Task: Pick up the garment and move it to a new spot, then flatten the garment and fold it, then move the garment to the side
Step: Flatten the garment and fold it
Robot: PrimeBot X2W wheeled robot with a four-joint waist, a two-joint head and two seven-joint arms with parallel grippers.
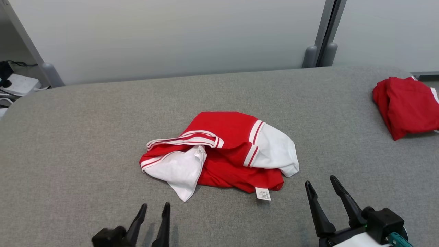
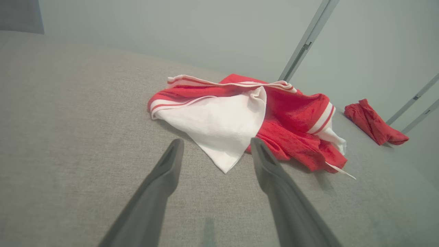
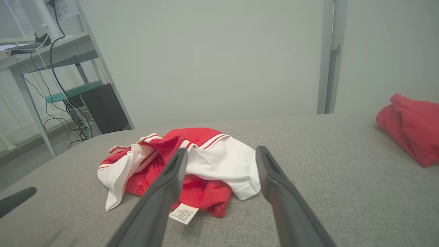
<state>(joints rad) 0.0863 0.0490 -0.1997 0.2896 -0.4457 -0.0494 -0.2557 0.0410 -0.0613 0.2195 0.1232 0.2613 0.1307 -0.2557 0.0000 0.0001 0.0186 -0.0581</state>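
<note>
Cloth garment [image 1: 226,151] (matt), felt-like table [image 1: 85,137].

Lab-like workroom, grey padded table [image 1: 68,137], plain partition panels [image 1: 171,34], cabled desk [image 3: 51,49], computer tower [image 3: 103,106]
</note>
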